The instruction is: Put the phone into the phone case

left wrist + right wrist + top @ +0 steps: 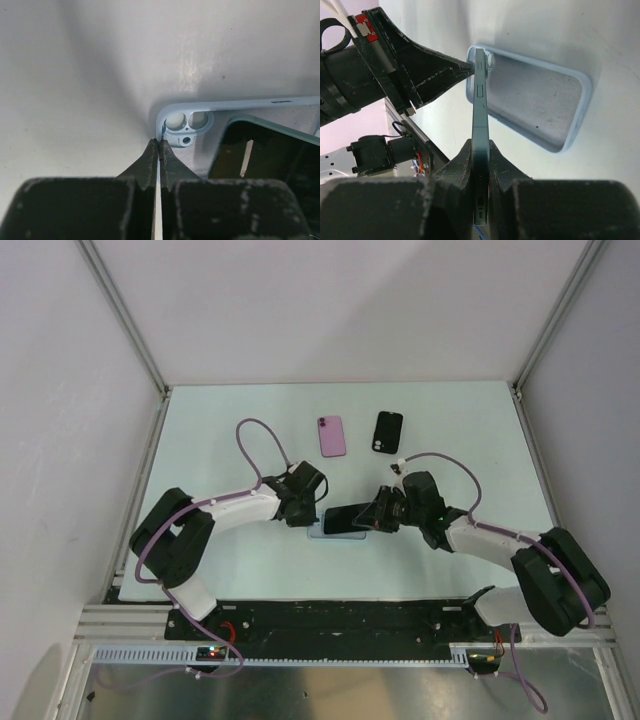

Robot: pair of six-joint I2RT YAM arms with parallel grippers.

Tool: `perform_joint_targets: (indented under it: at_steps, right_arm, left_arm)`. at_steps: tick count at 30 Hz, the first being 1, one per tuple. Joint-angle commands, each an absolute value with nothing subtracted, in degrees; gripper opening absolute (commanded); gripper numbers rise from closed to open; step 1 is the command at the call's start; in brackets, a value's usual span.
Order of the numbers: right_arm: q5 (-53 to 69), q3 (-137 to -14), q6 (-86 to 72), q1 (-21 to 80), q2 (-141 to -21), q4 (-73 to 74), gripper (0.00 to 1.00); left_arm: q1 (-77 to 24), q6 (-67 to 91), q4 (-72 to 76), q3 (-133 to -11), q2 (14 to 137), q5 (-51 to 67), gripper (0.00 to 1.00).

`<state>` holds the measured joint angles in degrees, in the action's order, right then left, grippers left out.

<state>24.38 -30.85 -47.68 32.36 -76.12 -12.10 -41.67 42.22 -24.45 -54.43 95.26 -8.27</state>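
– Right gripper (pixel 481 150) clamps the phone (pixel 479 100) by its flat faces, tilted over the light-blue phone case (pixel 540 95)?
– Yes. Left gripper (pixel 158 144) is closed, with its tips at the case's camera corner (pinching or only pressing, I cannot tell), at 9 o'clock from the phone.
– Handling?
– Phone is stiff and glassy, probably slippery. Case is light with a likely flexible rim, so it must be held down.

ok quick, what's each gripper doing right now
Left gripper: closed, pinching the corner rim of the light blue phone case.
Right gripper: closed on the phone, holding it edge-on over the case.
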Motion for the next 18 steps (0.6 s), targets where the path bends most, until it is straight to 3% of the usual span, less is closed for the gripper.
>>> perform_joint_targets:
  at_steps: [1,18]
  right_arm:
    - [27.5,-31.0,-51.4,33.3,-78.9,-22.8,0.00]
    - [31.0,-30.9,-57.1,32.6,-92.2,-27.4,0.00]
  left_arm:
    - [-42.0,42.6,-21.7,-55.1,95.1,-7.3,0.00]
    - [-42.5,41.5,-18.9,-54.9,95.8,-5.3,0.00]
